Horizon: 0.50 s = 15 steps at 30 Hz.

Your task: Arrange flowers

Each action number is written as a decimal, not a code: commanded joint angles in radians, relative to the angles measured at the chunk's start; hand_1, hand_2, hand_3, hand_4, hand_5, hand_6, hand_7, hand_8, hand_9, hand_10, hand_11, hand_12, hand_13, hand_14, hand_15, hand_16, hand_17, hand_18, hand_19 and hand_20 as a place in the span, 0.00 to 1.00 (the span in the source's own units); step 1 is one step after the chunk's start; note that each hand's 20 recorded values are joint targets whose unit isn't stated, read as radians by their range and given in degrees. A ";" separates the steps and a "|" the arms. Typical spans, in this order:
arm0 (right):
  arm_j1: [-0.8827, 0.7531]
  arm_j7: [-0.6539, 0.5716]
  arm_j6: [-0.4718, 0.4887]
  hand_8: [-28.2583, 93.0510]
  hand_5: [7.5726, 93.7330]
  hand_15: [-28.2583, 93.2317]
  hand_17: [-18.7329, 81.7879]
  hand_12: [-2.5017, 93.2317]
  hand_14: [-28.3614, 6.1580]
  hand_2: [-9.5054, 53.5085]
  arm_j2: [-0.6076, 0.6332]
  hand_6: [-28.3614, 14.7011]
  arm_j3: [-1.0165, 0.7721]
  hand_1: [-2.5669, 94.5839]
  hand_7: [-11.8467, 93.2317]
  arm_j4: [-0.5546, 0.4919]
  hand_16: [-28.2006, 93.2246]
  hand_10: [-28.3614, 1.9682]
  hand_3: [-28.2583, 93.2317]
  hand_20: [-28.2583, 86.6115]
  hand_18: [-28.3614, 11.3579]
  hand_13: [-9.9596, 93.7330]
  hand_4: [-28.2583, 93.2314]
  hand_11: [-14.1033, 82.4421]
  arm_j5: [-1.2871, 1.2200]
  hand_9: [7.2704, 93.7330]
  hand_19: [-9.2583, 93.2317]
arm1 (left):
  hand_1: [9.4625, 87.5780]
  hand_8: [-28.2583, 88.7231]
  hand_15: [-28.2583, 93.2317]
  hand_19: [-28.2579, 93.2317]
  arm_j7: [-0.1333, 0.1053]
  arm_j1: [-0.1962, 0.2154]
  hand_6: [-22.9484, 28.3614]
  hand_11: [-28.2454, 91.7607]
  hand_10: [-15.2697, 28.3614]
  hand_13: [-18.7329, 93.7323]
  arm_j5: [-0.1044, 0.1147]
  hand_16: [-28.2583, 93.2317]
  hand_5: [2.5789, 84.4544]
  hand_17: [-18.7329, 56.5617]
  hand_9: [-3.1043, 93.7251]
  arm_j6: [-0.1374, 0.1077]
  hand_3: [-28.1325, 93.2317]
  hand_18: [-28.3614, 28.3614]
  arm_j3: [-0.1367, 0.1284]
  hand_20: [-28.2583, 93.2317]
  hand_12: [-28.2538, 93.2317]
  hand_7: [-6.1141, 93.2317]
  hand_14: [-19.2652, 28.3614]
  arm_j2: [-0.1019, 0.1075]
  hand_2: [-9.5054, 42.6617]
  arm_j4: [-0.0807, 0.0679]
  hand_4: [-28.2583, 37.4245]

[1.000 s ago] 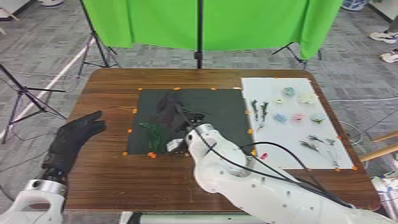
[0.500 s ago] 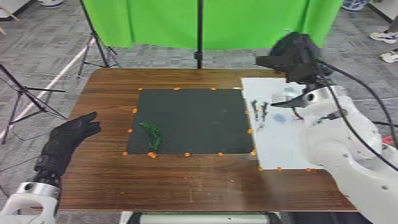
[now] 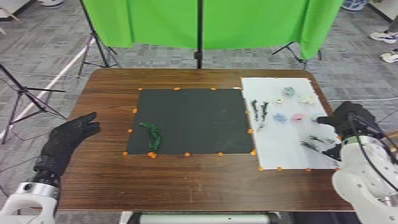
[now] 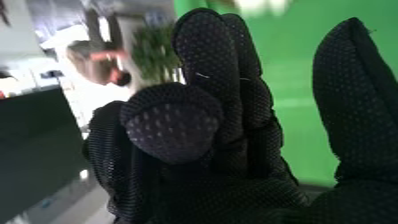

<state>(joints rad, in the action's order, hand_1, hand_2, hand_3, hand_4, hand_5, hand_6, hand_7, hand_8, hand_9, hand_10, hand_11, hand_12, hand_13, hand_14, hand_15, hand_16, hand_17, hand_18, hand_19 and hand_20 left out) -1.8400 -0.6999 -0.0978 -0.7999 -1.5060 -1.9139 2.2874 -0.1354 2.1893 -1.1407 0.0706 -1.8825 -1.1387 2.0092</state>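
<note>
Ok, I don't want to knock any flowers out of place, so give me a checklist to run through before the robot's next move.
1. Green stem on the dark mat, near its left edge: ok.
2. A flower on the mat with it: not ok, the pink flower and blue flower lie on the white sheet.
3. Right hand empty: ok, nothing seen in its grasp.
4. Right hand free of the small sprigs near it: cannot tell.
5. Left hand off the mat: ok, it is to the mat's left.
</note>
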 commanded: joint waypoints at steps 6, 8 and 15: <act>-0.150 -0.008 0.018 0.17 0.78 0.70 0.83 0.33 0.74 0.00 -0.056 0.55 -0.044 0.40 0.38 -0.045 0.55 0.49 0.74 0.74 0.36 0.99 0.14 0.48 0.019 0.89 1.00 | 0.21 0.19 0.35 0.31 0.015 0.018 0.57 0.38 0.69 0.49 -0.006 0.24 0.51 0.39 0.48 0.015 0.77 0.72 -0.003 0.40 0.32 0.15 0.80 -0.010 0.28 0.005 0.06; -0.158 -0.008 0.019 0.17 0.78 0.70 0.83 0.33 0.74 0.00 -0.062 0.55 -0.040 0.40 0.38 -0.042 0.55 0.48 0.74 0.74 0.36 0.99 0.14 0.48 0.023 0.89 1.00 | 0.21 0.19 0.35 0.31 0.015 0.018 0.57 0.38 0.69 0.49 -0.007 0.24 0.51 0.39 0.48 0.014 0.77 0.72 -0.002 0.40 0.32 0.15 0.80 -0.010 0.28 0.005 0.06; -0.163 -0.019 -0.019 0.34 0.78 0.70 0.83 0.32 0.75 0.00 -0.074 0.56 0.002 0.52 0.37 -0.017 0.55 0.49 0.69 0.74 0.36 0.99 0.13 0.49 0.063 0.89 1.00 | 0.21 0.19 0.35 0.31 0.019 0.021 0.57 0.38 0.69 0.49 -0.011 0.24 0.51 0.39 0.48 0.015 0.77 0.72 -0.002 0.40 0.32 0.15 0.80 -0.013 0.28 0.007 0.06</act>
<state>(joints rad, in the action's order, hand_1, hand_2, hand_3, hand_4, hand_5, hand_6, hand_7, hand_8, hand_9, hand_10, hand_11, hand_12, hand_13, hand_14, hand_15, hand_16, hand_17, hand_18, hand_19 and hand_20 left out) -1.9805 -0.7059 -0.0811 -0.8595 -1.5458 -1.9521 2.3007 -0.1306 2.1906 -1.1435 0.0758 -1.8825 -1.1387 2.0106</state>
